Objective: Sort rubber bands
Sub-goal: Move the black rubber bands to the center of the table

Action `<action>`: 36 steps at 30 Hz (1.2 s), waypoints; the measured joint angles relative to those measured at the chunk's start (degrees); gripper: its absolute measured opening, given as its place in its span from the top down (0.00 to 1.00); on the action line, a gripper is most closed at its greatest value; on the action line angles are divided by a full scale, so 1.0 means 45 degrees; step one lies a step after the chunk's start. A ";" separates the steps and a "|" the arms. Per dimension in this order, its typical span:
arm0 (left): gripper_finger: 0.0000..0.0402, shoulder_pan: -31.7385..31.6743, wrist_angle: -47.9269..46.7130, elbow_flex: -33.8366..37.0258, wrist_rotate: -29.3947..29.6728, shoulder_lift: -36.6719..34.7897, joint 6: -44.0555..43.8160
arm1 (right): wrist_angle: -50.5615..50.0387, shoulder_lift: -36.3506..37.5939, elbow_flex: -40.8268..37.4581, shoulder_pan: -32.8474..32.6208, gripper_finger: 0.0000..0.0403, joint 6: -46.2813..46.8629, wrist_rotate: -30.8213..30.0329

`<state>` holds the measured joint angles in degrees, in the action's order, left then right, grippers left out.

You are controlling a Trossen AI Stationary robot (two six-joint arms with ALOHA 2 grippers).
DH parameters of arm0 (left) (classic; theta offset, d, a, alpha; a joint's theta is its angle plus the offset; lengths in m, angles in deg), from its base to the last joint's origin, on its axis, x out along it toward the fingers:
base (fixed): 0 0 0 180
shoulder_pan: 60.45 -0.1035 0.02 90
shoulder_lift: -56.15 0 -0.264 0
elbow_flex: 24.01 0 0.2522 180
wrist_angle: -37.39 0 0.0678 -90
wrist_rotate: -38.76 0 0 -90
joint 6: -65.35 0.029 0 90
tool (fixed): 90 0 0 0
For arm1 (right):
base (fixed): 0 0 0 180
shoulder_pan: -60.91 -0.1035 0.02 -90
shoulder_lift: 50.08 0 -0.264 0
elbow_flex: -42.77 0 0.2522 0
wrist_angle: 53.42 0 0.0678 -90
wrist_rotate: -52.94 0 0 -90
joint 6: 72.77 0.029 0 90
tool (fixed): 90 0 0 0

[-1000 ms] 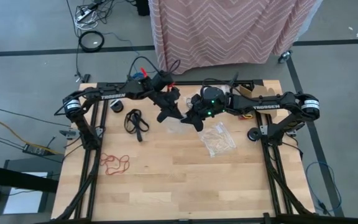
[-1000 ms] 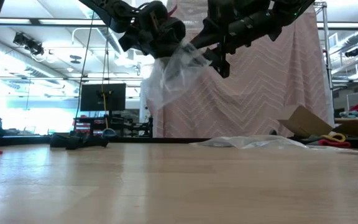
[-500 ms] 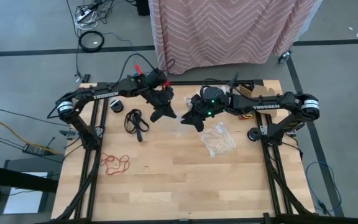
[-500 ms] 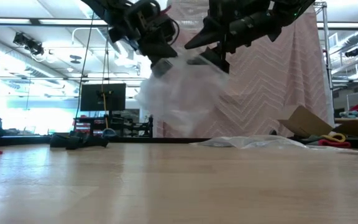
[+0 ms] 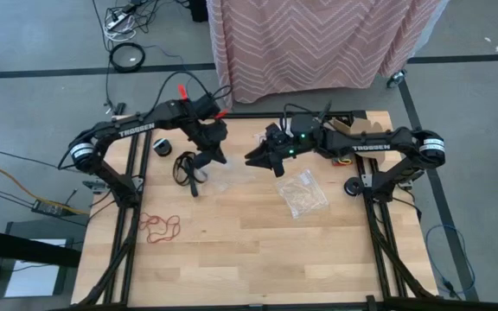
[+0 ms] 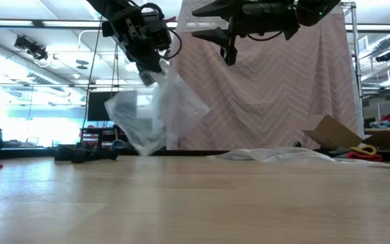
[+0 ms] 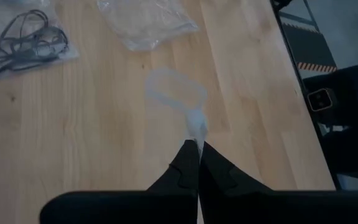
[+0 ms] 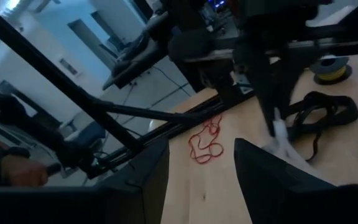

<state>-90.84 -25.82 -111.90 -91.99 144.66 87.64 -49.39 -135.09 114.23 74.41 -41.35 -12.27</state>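
While the left gripper (image 5: 215,158) is pinched shut on a clear crinkly plastic bag (image 6: 156,116), the right gripper (image 5: 258,159) hangs open, empty. A thick black strap and red rubber bands sit apart; another clear bag (image 5: 303,193) lies flat.

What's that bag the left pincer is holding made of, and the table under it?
The bag looks like thin clear plastic film: see-through, crinkled, hanging limp from the shut left pincer. The table looks like pale wooden planks with visible grain, probably butcher-block with a smooth matte finish.
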 joint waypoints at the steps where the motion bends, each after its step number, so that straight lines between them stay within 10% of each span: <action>1: 1.00 0.0000 -0.0148 0.0000 -0.0013 -0.0129 0.0014 | -0.0415 0.0002 0.0198 0.0000 0.58 -0.0204 -0.0004; 16: 1.00 -0.0350 -0.2984 0.0005 0.1782 -0.4591 -0.0248 | -0.4636 -0.0464 0.1756 0.0558 0.58 -0.2661 -0.1200; 24: 1.00 -0.0345 -0.4608 0.0026 0.2940 -0.6601 -0.1312 | -0.2990 -0.2927 0.2128 0.0520 0.58 -0.2081 0.0126; 31: 1.00 -0.0342 -0.4966 0.0228 0.3330 -0.7815 -0.2636 | -0.4065 -0.5402 0.5112 0.0045 0.58 -0.6335 -0.0677; 36: 1.00 -0.0345 -0.5393 0.0238 0.3363 -0.8793 -0.3604 | -0.5098 -0.7526 0.7414 0.0290 0.58 -0.5444 -0.0207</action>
<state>-92.39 -50.09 -110.83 -76.86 105.09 71.42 -72.33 -168.95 147.60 75.71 -65.85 -13.20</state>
